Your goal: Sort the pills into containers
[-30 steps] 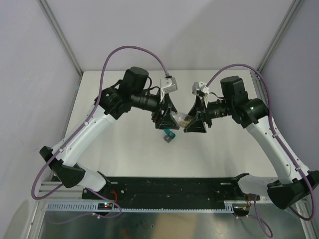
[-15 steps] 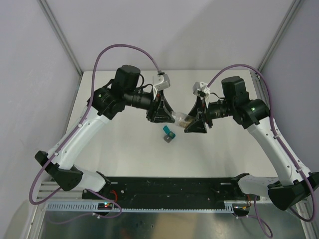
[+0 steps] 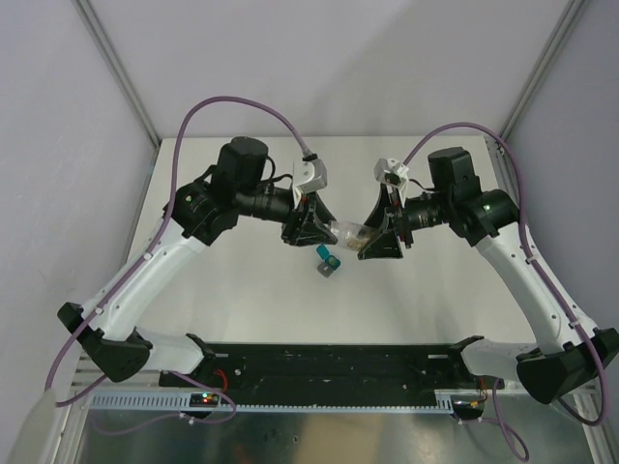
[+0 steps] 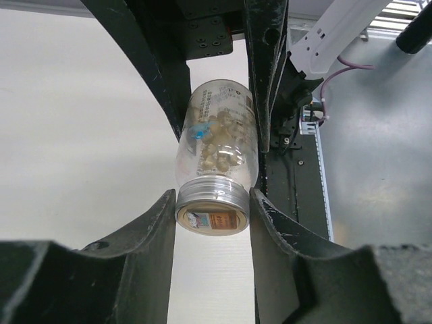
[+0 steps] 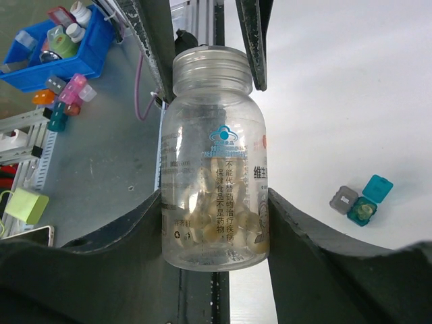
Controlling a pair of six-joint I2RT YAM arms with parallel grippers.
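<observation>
Two arms meet over the middle of the bench (image 3: 242,290), and between them they hold one clear pill bottle (image 3: 350,232) lying roughly on its side in the air. The left end effector (image 4: 212,209) is clamped on the bottle's silver cap (image 4: 211,214), one finger pressed against each side of it. The right end effector (image 5: 214,223) grips the bottle's body near its base, with both fingers tight against the plastic. From where I stand the bottle looks partly filled with pale beige pills (image 4: 219,145), and there is a blue mark and printed text on its label.

Just below the bottle, the small teal box (image 3: 329,261) sits on the bench and touches neither end effector. The right wrist view shows its lid open, a grey part at its side and a few pale pills inside (image 5: 363,210).
</observation>
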